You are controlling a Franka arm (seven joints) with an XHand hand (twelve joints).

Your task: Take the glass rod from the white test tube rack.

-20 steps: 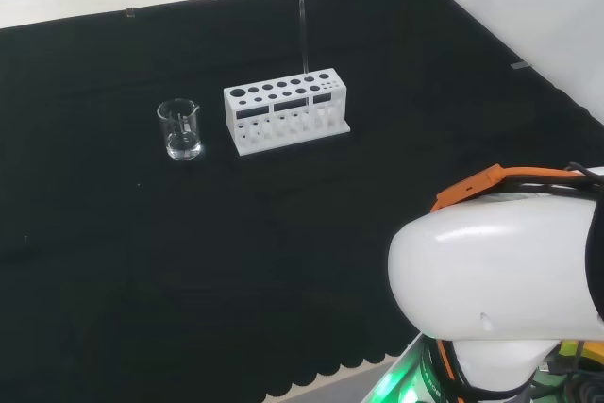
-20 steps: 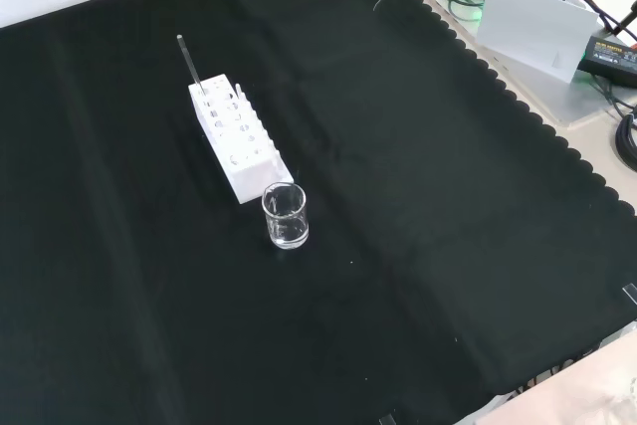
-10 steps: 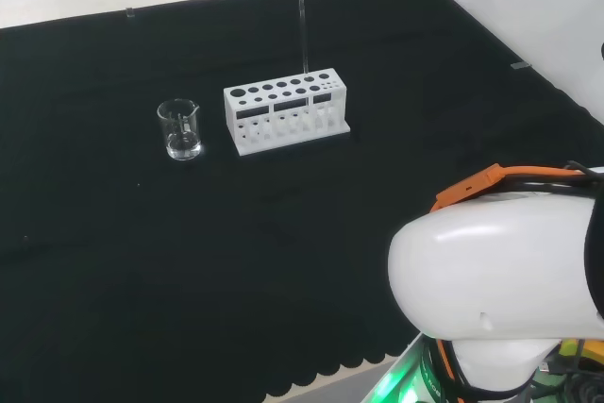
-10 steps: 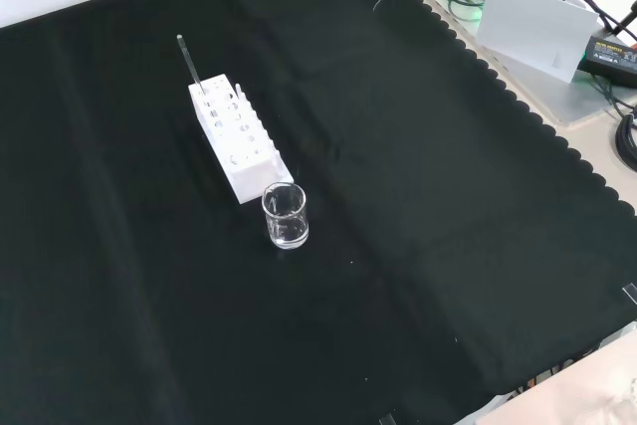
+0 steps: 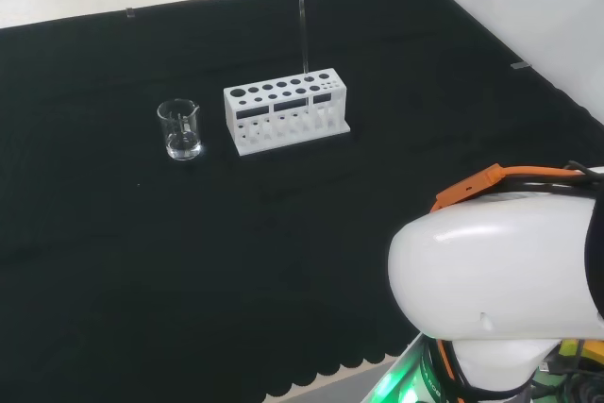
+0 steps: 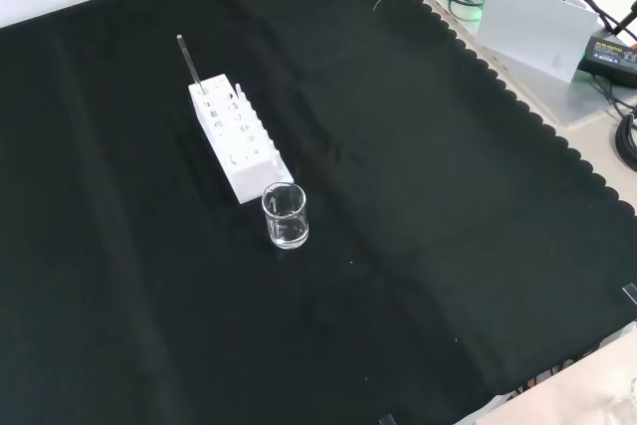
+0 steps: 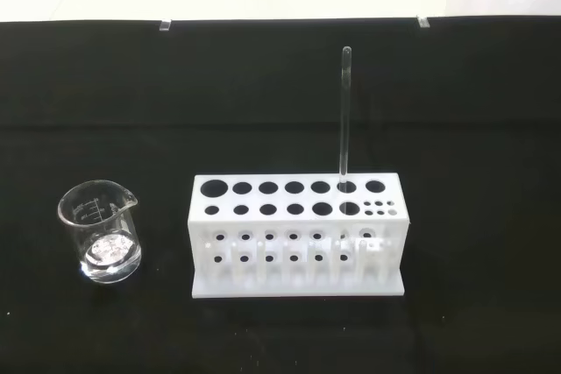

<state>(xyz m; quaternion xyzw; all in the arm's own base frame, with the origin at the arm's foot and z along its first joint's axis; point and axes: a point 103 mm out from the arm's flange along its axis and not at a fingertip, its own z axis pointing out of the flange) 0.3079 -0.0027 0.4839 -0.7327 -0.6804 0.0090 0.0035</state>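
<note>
- Your glass rod [image 7: 343,118] stands upright in a rear-row hole of the white test tube rack [image 7: 298,234], toward the end away from the small glass beaker [image 7: 99,232].
- In the front view, that rod [image 6: 189,63] rises from the rack's far end [image 6: 235,135]; the beaker [image 6: 285,215] sits just beside the near end.
- The hand's state: you cannot tell from these views.
- Nothing touches the rod; the black cloth [image 5: 283,261] around the rack is bare except for the beaker.
</note>
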